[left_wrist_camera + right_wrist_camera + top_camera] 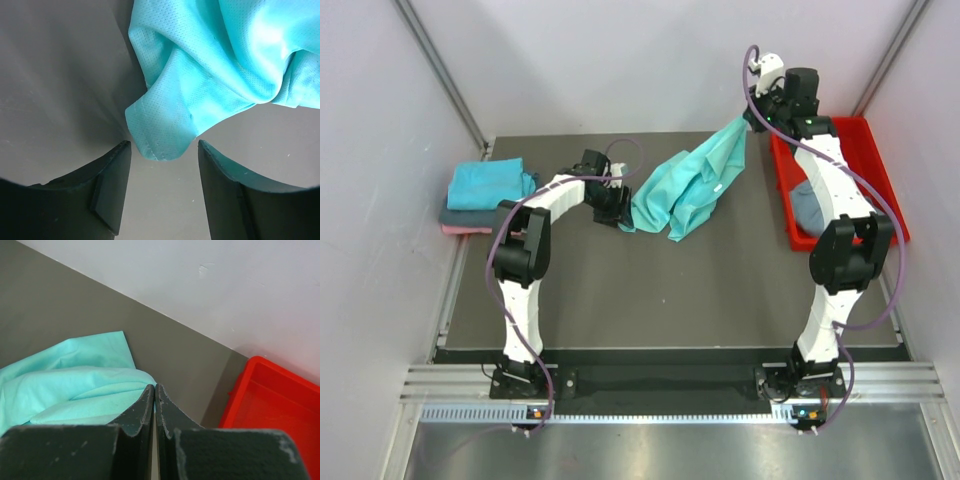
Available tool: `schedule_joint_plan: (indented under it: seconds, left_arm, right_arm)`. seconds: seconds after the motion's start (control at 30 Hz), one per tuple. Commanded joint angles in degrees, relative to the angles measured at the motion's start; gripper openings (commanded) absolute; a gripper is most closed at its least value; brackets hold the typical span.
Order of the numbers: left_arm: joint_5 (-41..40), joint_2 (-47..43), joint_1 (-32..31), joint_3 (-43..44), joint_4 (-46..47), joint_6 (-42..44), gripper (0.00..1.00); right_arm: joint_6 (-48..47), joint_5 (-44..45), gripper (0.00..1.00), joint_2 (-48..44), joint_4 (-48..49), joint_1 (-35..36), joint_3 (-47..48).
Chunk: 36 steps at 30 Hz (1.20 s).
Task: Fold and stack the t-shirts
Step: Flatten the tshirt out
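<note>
A turquoise t-shirt (688,185) hangs crumpled over the middle of the dark mat, its far right corner lifted. My right gripper (750,118) is shut on that corner; in the right wrist view the jaws (155,388) are pressed together with the cloth (75,385) pinched at their tips. My left gripper (620,213) is open at the shirt's near left corner. In the left wrist view that corner's tip lies between the open fingertips (164,147).
A folded stack (485,190) lies at the mat's left edge: teal on top, slate grey-blue, pink below. A red tray (880,175) stands at the right and holds a bundled grey-blue shirt (807,205). The tray also shows in the right wrist view (270,405). White walls close in on three sides.
</note>
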Motion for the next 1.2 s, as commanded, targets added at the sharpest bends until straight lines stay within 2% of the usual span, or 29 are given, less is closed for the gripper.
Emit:
schedule_joint_plan:
  seconds: [0.0, 0.13, 0.17, 0.3, 0.43, 0.47, 0.5, 0.53, 0.63, 0.8, 0.97, 1.07, 1.1, 1.17]
  left_arm:
    - [1.6, -0.9, -0.3, 0.0, 1.5, -1.0, 0.60]
    - [3.2, 0.8, -0.4, 1.4, 1.5, -1.3, 0.54]
    - [3.2, 1.0, -0.5, 1.7, 1.5, -1.3, 0.49]
    - [3.5, 0.8, -0.6, 1.8, 1.0, -0.9, 0.42]
    - [3.7, -0.2, -0.6, 0.6, 0.6, -0.2, 0.28]
    - [3.6, -0.4, -0.6, 0.6, 0.6, 0.2, 0.21]
    - [3.3, -0.5, -0.6, 0.8, 0.0, 0.6, 0.06]
    - [2.8, -1.1, -0.5, 1.2, -0.5, 0.9, 0.02]
    - [1.6, -2.5, 0.5, 4.4, -3.1, 4.1, 0.00]
    - [-2.5, -5.4, 2.4, 17.1, -8.2, 13.6, 0.00]
    - [1.6, -7.6, 2.3, 32.4, -20.9, 22.9, 0.00]
    - [3.9, -11.2, 2.2, 35.2, -25.4, 26.8, 0.00]
    - [4.2, -14.3, 2.2, 34.7, -26.5, 27.8, 0.00]
    - [3.9, -18.1, 1.9, 31.9, -26.4, 29.8, 0.00]
  right_arm:
    - [0.9, 0.6, 0.00, 0.5, 3.4, -0.9, 3.1]
    - [0.9, 0.6, 0.00, 1.0, 3.4, -0.9, 3.4]
    - [1.0, 0.6, 0.00, 1.1, 3.4, -0.9, 3.6]
    - [1.0, 0.8, 0.00, 1.1, 3.4, -1.1, 3.7]
    - [1.2, 0.9, 0.00, 1.6, 3.8, -1.3, 3.6]
    - [1.4, 1.0, 0.00, 1.6, 3.8, -1.3, 3.6]
    - [1.5, 1.2, 0.00, 1.7, 3.8, -1.4, 3.9]
    - [1.5, 1.3, 0.00, 1.7, 4.0, -1.3, 3.9]
    - [1.2, 1.9, 0.00, 1.1, 4.3, -1.7, 4.7]
    - [1.7, 2.4, 0.00, -1.4, 4.0, -3.1, 7.7]
    - [3.6, -2.9, 0.00, -8.5, -0.9, -3.4, 8.3]
    - [6.7, -8.6, 0.00, -15.4, -4.9, -3.5, 5.1]
    - [6.7, -12.8, 0.00, -17.0, -7.5, -3.2, 3.5]
    - [7.0, -15.4, 0.00, -22.6, -8.9, -2.6, 1.8]
